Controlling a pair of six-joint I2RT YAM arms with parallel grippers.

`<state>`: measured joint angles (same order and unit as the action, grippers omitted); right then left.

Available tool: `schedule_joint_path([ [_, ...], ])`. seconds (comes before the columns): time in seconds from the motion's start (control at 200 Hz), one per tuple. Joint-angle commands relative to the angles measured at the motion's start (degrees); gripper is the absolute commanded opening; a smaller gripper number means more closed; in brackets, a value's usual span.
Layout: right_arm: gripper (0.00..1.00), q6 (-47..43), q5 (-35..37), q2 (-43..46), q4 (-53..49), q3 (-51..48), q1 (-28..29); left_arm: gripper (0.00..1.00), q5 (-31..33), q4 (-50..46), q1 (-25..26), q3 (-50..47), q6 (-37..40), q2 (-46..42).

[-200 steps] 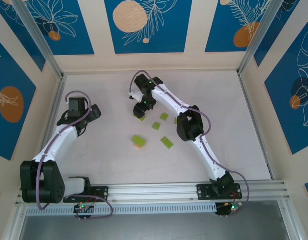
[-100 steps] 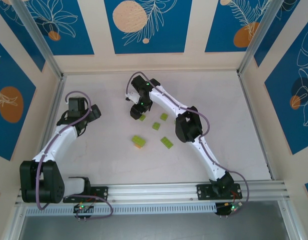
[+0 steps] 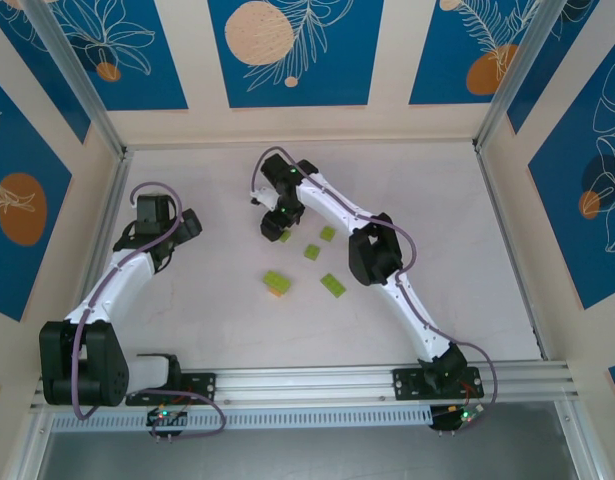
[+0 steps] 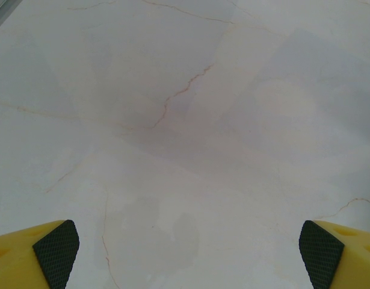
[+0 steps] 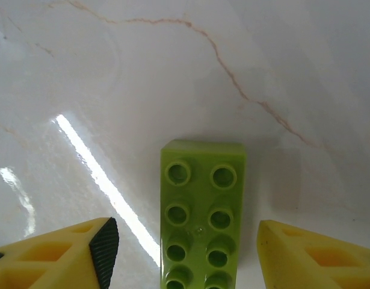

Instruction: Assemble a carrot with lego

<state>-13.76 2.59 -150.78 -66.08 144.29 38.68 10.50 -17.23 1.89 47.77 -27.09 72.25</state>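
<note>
The long green brick (image 5: 201,205) is laid flat on the bench (image 5: 172,72), at 12 o'clock from the orange and green bricks (image 3: 277,284), with the right tool (image 5: 185,241) unclenched around it, not touching, so the tool should be centred, then squeezed gently on the long sides.

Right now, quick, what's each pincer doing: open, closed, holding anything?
Left pincer: open, holding nothing.
Right pincer: open, straddling a lime-green brick with a gap on each side, not gripping it.
</note>
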Motion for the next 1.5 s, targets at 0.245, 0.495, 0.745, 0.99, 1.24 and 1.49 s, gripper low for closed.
schedule_joint_path([
  [0.245,0.58,0.16,0.02,-2.28,-1.85,0.95,0.26,0.97,-0.31,-0.21,-0.48,1.91,0.3,0.82],
  [0.495,0.56,0.38,-1.88,-2.02,-1.77,1.34,-0.14,0.97,-0.43,-0.17,-0.46,2.04,0.41,1.05],
  [0.745,0.56,0.92,-4.3,-1.89,-1.83,1.59,-0.53,0.97,-0.31,-0.23,-0.48,2.06,0.39,0.96],
  [0.99,0.55,1.36,-4.87,-1.89,-1.42,1.67,-0.58,0.97,-0.31,-0.24,-0.54,2.06,0.39,1.0],
  [1.24,0.5,1.54,-4.69,-1.84,-1.4,1.82,-0.49,0.97,-0.31,-0.12,-0.57,2.15,0.37,1.05],
  [1.49,0.43,2.19,-3.87,-1.06,-2.12,1.67,-0.53,0.97,-0.48,-0.16,-0.57,2.24,0.38,1.13],
])
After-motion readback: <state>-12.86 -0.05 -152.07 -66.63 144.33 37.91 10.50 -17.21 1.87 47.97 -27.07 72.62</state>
